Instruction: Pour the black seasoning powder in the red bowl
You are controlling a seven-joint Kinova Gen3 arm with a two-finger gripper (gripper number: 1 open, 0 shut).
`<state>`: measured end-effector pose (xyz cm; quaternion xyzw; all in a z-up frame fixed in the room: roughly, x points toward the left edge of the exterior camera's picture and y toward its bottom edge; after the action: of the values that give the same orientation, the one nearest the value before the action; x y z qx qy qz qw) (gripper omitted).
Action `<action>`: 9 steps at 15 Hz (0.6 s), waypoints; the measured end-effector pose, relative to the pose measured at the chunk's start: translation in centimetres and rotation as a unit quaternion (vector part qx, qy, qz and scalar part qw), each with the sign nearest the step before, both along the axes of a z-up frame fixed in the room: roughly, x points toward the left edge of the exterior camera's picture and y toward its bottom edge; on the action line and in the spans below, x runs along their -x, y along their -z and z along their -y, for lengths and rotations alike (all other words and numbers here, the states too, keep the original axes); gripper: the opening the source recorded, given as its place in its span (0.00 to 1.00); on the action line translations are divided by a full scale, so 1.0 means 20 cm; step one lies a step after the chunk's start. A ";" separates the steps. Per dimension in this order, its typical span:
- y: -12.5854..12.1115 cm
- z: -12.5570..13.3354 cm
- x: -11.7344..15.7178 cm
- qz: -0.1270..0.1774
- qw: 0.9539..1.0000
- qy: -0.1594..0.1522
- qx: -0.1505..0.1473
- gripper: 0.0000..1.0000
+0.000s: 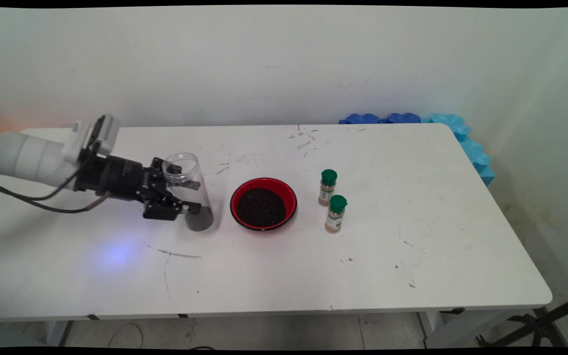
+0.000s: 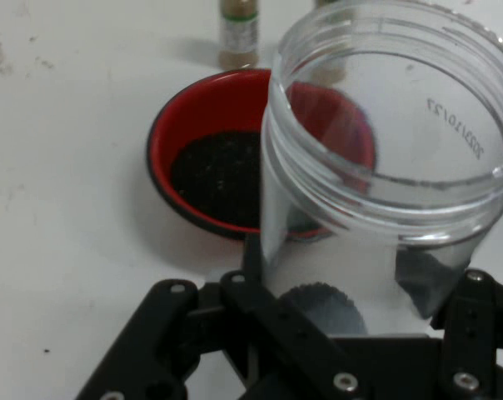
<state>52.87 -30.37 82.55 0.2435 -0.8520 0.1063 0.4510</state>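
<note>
A black end effector (image 1: 185, 196) grips a clear plastic jar (image 1: 189, 197) above the white tabletop (image 1: 284, 266), dark grains at its bottom. Just right sits a red bowl (image 1: 263, 203) of dark grains, then two green-capped spice bottles (image 1: 332, 200).

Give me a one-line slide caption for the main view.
Gripper holds a clear jar beside a red bowl of dark grains; two spice bottles stand right.

- Setting: robot lab bench.
- Evidence: scuffed white table (image 1: 274, 276), bare white wall (image 1: 264, 59), blue foam pads (image 1: 461, 133) at 2 o'clock, cabled arm (image 1: 27, 158).
</note>
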 end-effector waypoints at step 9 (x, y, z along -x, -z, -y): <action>-0.28 0.01 0.08 -0.022 0.999 0.008 -0.030 0.00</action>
<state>51.31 -30.48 88.19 0.2524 -0.8465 0.0721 0.4631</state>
